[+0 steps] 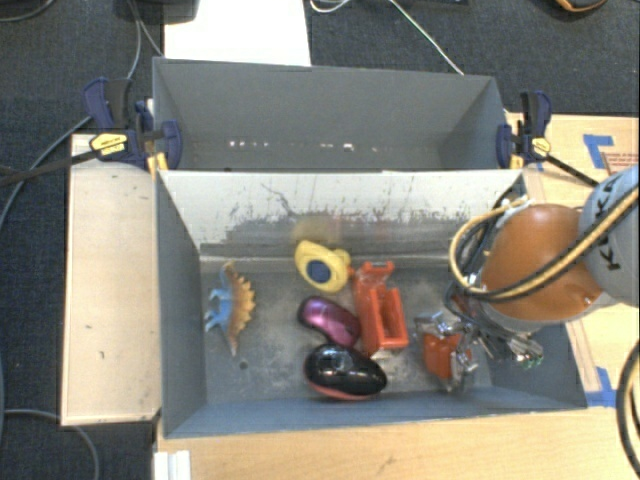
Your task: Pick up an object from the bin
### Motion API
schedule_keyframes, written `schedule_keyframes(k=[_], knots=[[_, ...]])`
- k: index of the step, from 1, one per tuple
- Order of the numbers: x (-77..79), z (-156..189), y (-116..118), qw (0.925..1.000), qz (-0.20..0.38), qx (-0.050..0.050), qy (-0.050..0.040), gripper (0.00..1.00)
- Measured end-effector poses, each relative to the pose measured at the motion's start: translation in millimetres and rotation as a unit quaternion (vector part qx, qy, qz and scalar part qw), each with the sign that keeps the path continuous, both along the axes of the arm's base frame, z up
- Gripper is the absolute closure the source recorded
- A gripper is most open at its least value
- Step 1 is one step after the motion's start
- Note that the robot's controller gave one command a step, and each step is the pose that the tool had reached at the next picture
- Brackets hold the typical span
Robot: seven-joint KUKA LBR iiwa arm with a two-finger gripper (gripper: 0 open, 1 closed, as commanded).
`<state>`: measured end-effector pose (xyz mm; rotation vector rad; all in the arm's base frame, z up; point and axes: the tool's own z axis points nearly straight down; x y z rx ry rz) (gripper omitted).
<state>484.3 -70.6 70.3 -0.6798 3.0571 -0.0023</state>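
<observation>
The small red-orange piece point(436, 356) lies low at the right end of the bin point(182, 298), near the front wall and set apart from everything else. That is likely why the gripper point(452, 348) sits right on top of it: you get a lone target with bare floor around it and nothing crowding it. The arm reaches in over the right rim, its orange cover point(540, 263) and looped cables point(478, 258) hanging above that corner, and the metal of the gripper overlaps the piece closely. From this angle you cannot tell whether the gripper is spread, pressed together or pinching the piece, so do not count it as grasped. The nearest neighbour is the orange-red block point(380, 308), lying just to the left. Beyond it the purple oval thing point(328, 320), the black-and-red oval thing point(343, 371) and the yellow-and-blue thing point(321, 265) cluster mid-bin, with the blue-and-tan dinosaur toy point(232, 306) well apart at the left. Judging by this, you are at the grasp step, with the lift not yet made. Watch the front wall and the block if the piece slips.
</observation>
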Motion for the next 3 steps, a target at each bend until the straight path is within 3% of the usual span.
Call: schedule_keyframes(k=[1, 3], knots=[[-0.6, 2, 0, 1.0000, 0.000, 0.000, 0.0002, 1.00], [-1.9, 40, 1, 1.0000, -0.001, 0.001, 0.0026, 1.00]])
